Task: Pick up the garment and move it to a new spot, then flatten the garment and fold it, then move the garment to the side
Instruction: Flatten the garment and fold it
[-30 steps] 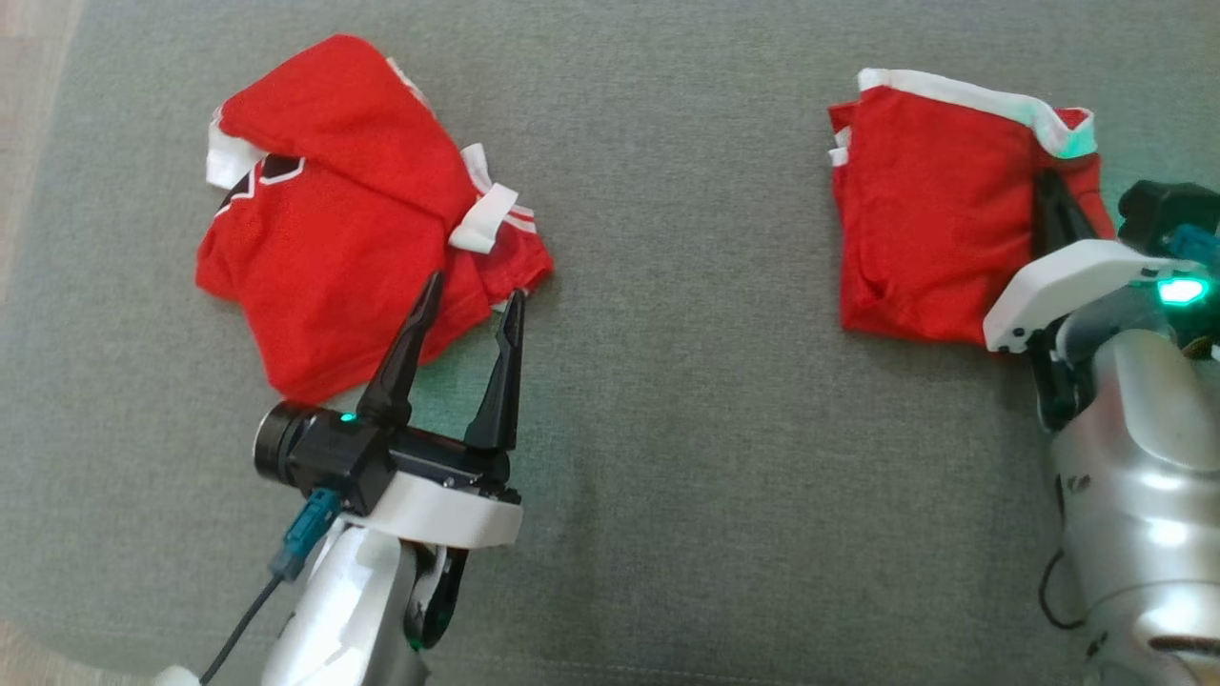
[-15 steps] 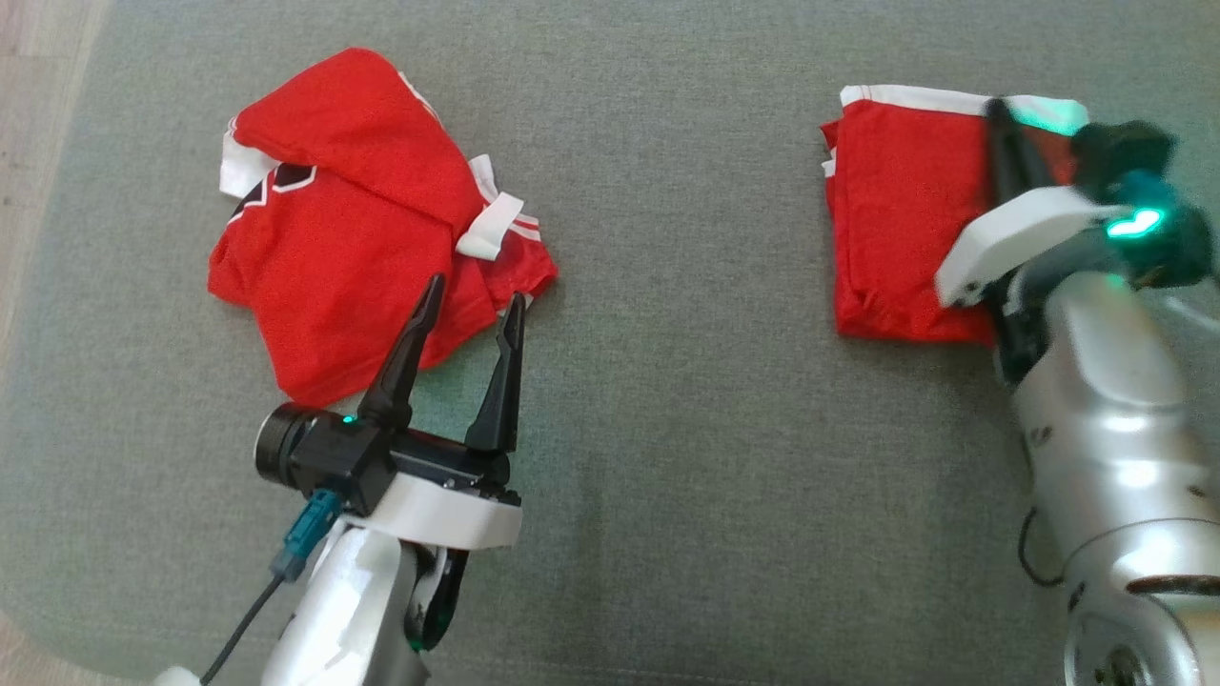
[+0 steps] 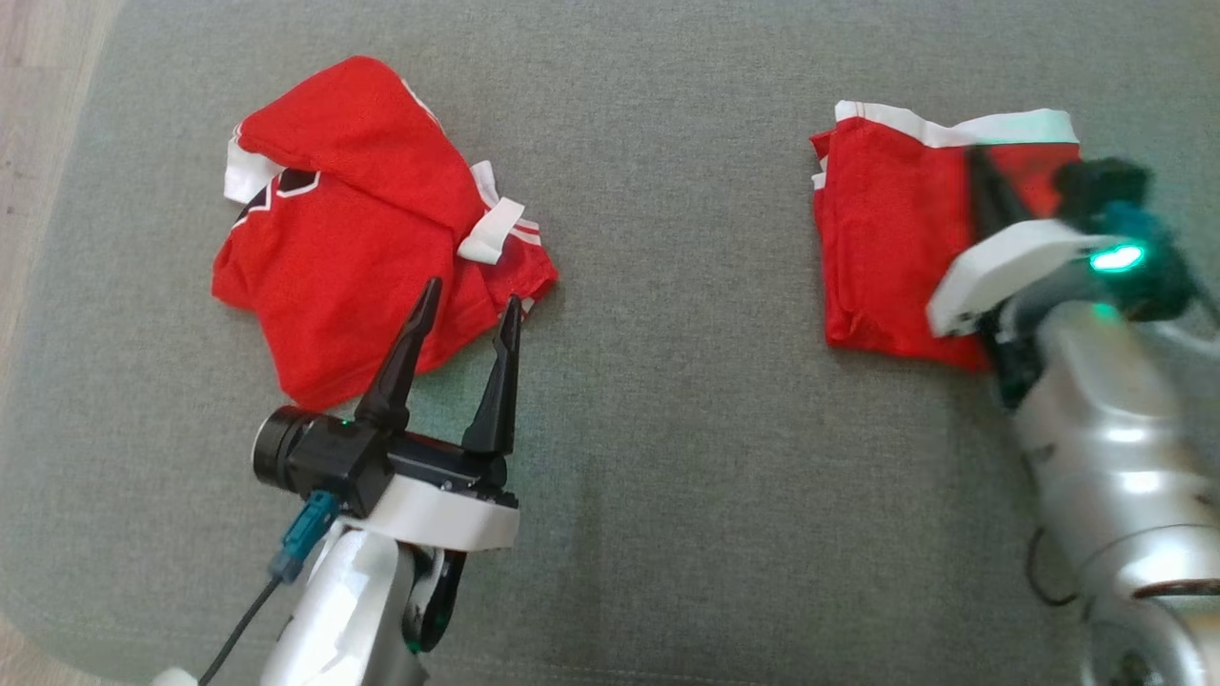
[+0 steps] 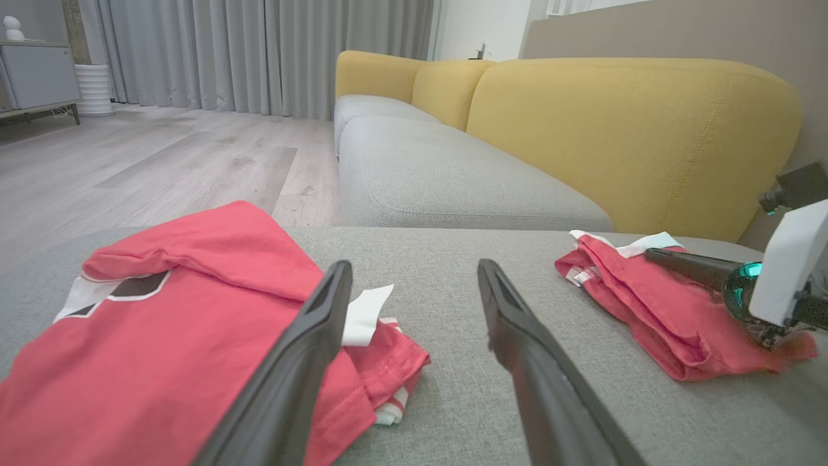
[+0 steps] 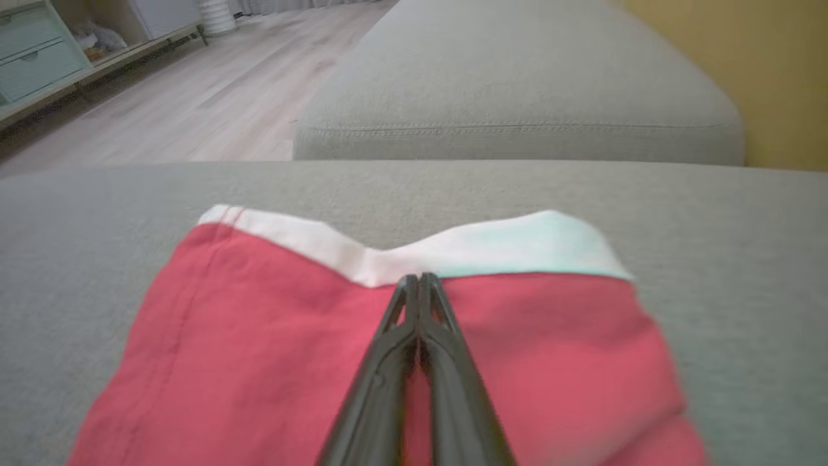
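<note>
Blur smears the right pincer (image 5: 418, 279) in the head view, and its white wrist housing covers the near right corner of the folded red garment (image 3: 886, 248) — whether any cloth is caught between the fingers cannot be told. In the right wrist view its two fingers are pressed together, tips on the red fabric just below the white band. That garment lies at the right of the grey cushion (image 3: 667, 429). The left pincer (image 3: 474, 292) is spread wide, holding nothing, over the near edge of a crumpled red garment (image 3: 334, 267) — well apart, at the left.
</note>
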Tool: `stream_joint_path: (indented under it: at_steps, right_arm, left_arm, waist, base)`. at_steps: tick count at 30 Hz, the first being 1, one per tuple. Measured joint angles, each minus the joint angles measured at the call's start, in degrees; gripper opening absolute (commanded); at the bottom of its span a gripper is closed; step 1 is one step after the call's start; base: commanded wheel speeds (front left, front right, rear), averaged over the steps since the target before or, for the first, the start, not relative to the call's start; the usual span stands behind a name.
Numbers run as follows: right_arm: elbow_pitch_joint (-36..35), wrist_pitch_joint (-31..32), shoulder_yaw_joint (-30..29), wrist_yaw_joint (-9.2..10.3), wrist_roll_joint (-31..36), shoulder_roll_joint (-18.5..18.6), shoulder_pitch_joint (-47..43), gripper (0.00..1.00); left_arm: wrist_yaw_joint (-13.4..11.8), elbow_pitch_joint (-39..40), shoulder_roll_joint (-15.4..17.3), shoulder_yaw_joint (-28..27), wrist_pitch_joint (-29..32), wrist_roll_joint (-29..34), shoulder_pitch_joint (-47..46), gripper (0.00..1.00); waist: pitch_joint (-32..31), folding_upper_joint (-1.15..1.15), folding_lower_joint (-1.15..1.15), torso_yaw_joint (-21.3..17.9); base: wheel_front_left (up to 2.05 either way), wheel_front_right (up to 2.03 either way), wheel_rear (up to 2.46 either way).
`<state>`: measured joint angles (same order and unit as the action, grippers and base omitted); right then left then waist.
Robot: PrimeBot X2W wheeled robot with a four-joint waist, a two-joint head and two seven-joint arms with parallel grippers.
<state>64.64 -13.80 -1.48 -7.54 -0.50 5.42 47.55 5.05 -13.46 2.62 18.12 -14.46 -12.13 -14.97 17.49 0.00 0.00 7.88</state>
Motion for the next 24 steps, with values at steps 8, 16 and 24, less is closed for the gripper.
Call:
stream_joint_path:
  at_steps: [8, 16, 24]
  right_arm:
    - [-1.27, -0.42, -6.34, 0.00, 1.71, 3.31, -0.11, 0.00]
    - [1.74, 0.78, -8.26, 0.00, 4.77, 3.23, 0.69, 0.00]
    - [-6.79, -0.43, -7.69, 0.00, 4.17, 0.59, 0.44, 0.00]
  left_arm:
    - [0.01, 0.41, 0.00, 0.10, 0.00, 0.00, 0.03, 1.00]
    - [0.05, 0.37, 0.00, 0.14, 0.00, 0.00, 0.02, 1.00]
    - [0.09, 0.08, 0.00, -1.68, 0.00, 0.62, 0.05, 1.00]
  waist:
    - [0.36, 0.00, 0.00, 0.31]
    - [1.44, 0.00, 0.01, 0.90]
    - [-0.03, 0.00, 0.00, -1.06]
  base:
    - [0.00, 0.00, 0.00]
    - [0.00, 0.00, 0.00]
    - [0.00, 0.00, 0.00]
